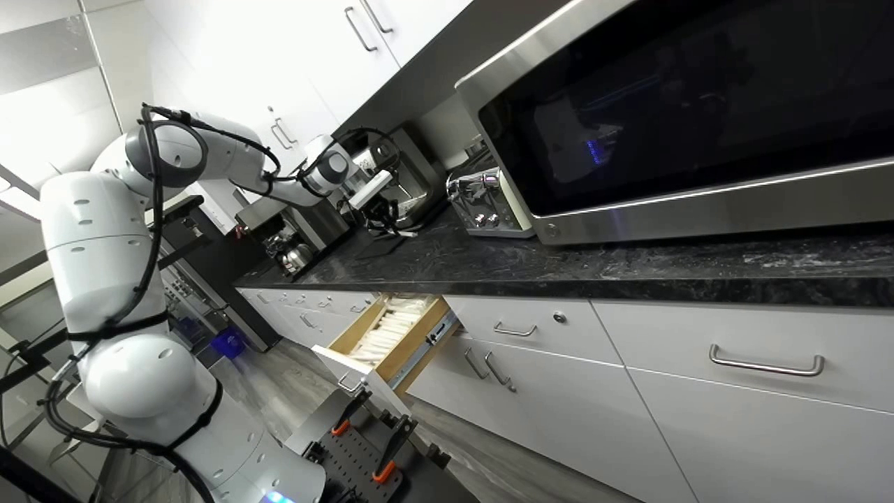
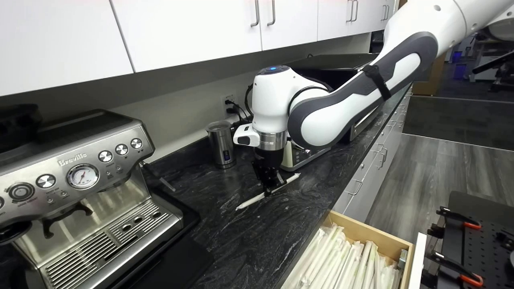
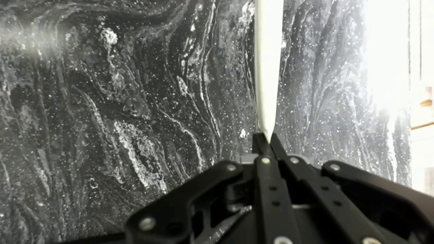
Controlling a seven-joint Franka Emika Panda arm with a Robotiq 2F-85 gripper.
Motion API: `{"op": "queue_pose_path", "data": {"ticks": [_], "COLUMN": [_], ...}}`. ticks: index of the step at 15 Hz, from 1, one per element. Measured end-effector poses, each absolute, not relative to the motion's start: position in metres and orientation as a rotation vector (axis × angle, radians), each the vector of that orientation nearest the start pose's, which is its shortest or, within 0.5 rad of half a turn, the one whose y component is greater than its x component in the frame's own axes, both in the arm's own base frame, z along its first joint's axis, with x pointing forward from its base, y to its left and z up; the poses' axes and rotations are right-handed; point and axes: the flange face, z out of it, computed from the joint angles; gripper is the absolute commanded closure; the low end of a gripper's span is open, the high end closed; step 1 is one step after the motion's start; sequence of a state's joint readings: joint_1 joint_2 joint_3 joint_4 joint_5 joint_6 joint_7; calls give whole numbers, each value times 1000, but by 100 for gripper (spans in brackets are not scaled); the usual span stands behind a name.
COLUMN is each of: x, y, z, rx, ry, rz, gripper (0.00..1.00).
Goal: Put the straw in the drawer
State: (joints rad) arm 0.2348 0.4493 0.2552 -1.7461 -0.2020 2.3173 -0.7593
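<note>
The straw (image 2: 255, 199) is a long white wrapped stick. My gripper (image 2: 272, 189) is shut on it near its middle, pointing down over the dark counter; the straw's height above the counter is hard to judge. In the wrist view, the straw (image 3: 269, 64) runs up from between the closed fingertips (image 3: 268, 140). The drawer (image 1: 412, 339) is pulled open below the counter edge, with a white front and light wood sides. In an exterior view, its wood rim (image 2: 371, 229) shows, with several wrapped straws lying inside. The gripper is over the counter, behind the drawer and apart from it.
An espresso machine (image 2: 92, 176) stands on the counter (image 2: 241, 241). A metal jug (image 2: 221, 146), a toaster (image 1: 485, 202) and a large microwave (image 1: 670, 119) stand along the wall side. A black perforated plate with clamps (image 1: 356, 454) is in front of the drawer.
</note>
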Motion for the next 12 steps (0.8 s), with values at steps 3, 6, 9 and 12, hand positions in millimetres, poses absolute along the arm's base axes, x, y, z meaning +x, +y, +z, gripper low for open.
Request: {"op": "queue_pose_path", "data": {"ticks": [3, 6, 9, 12], "x": [600, 574, 535, 496], "y": [298, 293, 280, 264], "z": [332, 317, 311, 309], "rx": [-2500, -2480, -2466, -2395], "ry": [-2008, -2043, -2094, -2184], "rz": [-194, -110, -28, -19], "gripper": [100, 100, 100, 99]}}
